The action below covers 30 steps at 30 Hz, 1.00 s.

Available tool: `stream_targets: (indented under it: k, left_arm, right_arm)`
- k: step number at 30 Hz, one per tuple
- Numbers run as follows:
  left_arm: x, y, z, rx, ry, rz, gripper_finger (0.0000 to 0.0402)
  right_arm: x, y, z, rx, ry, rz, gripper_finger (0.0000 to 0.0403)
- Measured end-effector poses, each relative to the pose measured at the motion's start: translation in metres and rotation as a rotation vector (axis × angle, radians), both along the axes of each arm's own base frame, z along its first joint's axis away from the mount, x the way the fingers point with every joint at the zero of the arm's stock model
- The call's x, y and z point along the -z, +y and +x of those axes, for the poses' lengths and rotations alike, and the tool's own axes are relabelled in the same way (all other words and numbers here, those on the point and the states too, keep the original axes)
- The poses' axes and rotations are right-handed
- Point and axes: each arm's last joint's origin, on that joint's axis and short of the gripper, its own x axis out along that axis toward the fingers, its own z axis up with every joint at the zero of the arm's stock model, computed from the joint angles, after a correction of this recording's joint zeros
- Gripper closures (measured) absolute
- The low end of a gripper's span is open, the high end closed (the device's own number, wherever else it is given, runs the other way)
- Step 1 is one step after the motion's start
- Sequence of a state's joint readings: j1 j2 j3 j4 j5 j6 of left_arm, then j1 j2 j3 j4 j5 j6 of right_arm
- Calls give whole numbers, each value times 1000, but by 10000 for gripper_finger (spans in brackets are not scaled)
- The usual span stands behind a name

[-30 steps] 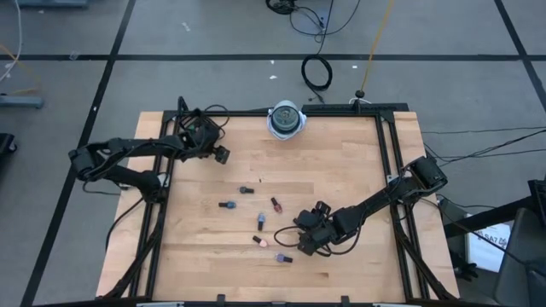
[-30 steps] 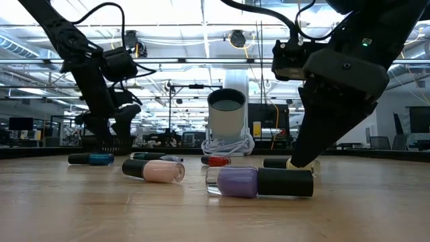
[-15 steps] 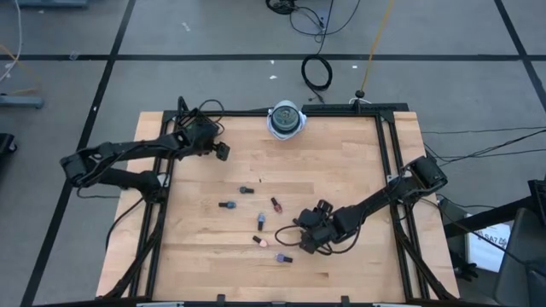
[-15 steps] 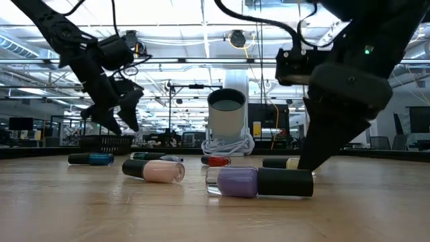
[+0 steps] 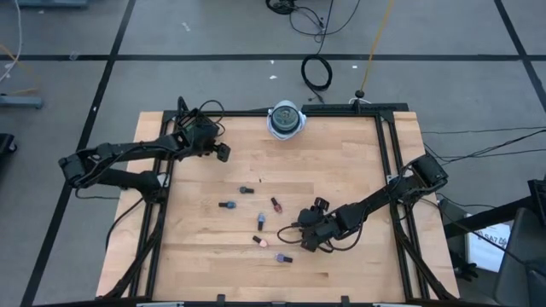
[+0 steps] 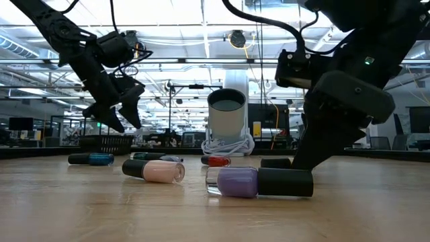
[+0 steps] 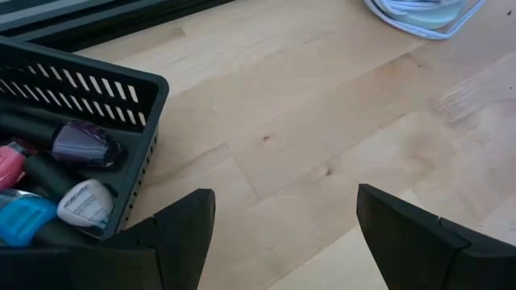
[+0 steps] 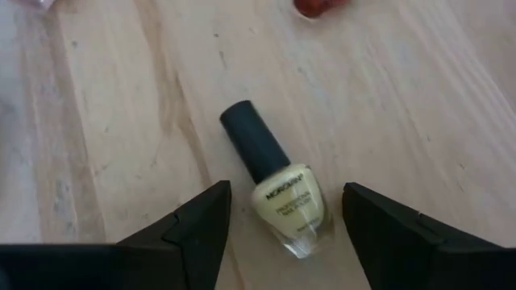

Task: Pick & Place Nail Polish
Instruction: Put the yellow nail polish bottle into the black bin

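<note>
Yellow nail polish bottle (image 8: 282, 193) lies between the wide-spread right gripper (image 8: 282, 229), its cap also visible in the low view. Left gripper (image 7: 278, 221) is wide beside the black slotted basket (image 7: 121, 89).

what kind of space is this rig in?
Likely a large open robotics lab or workshop. The low view shows exposed ceiling trusses with strip lights and monitors behind the table; the high view shows loose cables on a tiled floor.

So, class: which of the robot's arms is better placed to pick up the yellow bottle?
The right. Its open gripper straddles the yellow bottle lying on the table, while the left gripper is open over the black basket.
</note>
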State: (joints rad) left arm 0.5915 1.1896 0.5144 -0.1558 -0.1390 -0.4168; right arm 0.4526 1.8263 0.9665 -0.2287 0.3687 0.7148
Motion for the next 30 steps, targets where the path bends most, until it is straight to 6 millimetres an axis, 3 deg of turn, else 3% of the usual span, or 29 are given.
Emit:
stream_targets:
  k: [15, 21, 26, 30]
  left_arm:
    - [0, 0, 0, 2, 2, 1, 105]
    - [0, 0, 0, 2, 2, 1, 105]
    - [0, 0, 0, -2, -1, 0, 105]
    - [0, 0, 0, -9, -10, -1, 105]
  right_arm:
    - [2, 1, -1, -110, 40, -27, 298]
    - [0, 2, 2, -143, 9, -34, 308]
    - [-14, 3, 3, -231, -44, -40, 308]
    - [-42, -1, 3, -267, -139, -53, 308]
